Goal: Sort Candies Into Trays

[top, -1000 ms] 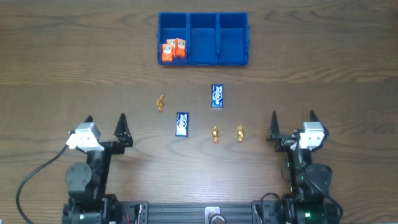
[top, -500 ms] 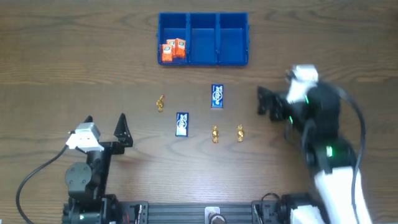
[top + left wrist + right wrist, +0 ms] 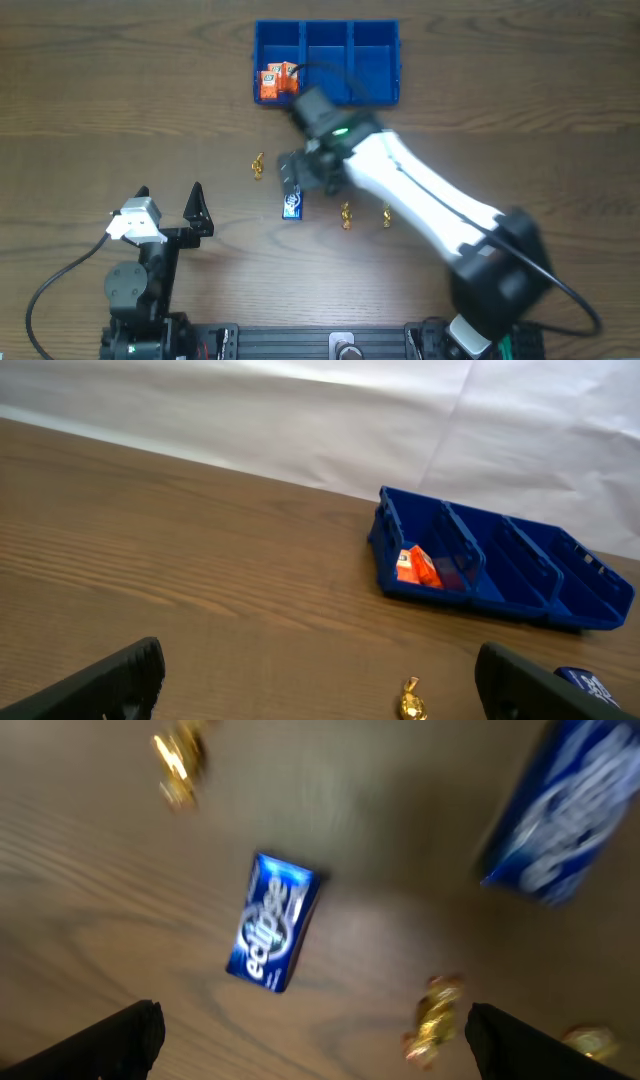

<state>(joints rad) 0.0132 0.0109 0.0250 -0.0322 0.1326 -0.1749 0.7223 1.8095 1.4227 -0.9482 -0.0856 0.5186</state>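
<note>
Blue packs, two, flat rectangles, glossy wrap with white lettering on the face; print not read out. First pack point(image 3: 272, 935) lies flat on the wood table point(image 3: 100, 120), below the right gripper point(image 3: 312, 1050), which is lifted above it, fingers spread wide, gripping nothing. Second pack point(image 3: 560, 830) lies near the first, not touching. Gold-foil candies point(image 3: 435, 1015), three, loose around the packs, each apart. Orange candies point(image 3: 278, 82) sit in the left compartment of the blue tray point(image 3: 375, 97) at the table's far side. Left gripper point(image 3: 320, 695) is raised on its own side, fingers wide apart, empty.
</note>
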